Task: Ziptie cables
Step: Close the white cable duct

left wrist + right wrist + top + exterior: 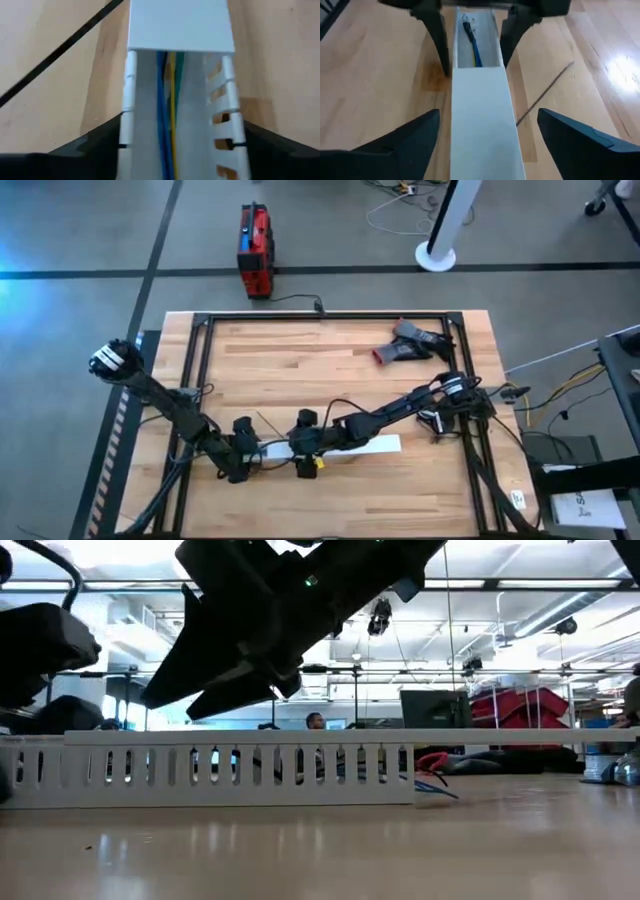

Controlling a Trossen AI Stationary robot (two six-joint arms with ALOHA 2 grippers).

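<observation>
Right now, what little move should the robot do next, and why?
Probably slide the lid farther off. The left gripper straddles the white channel at its open end, the right gripper straddles the lid. The cables lie partly under it; the ziptie waits on the table.

From above you see both arms meeting over the white channel (372, 445) near the front of the wooden surface (300, 350), the left gripper (250, 448) at its left end and the right gripper (305, 445) just beside it. A thin dark ziptie (266, 421) lies just behind them. A pair of red-cuffed dark gloves (408, 348) rests at the back right, and a red case (255, 250) sits on the floor beyond the surface.
</observation>
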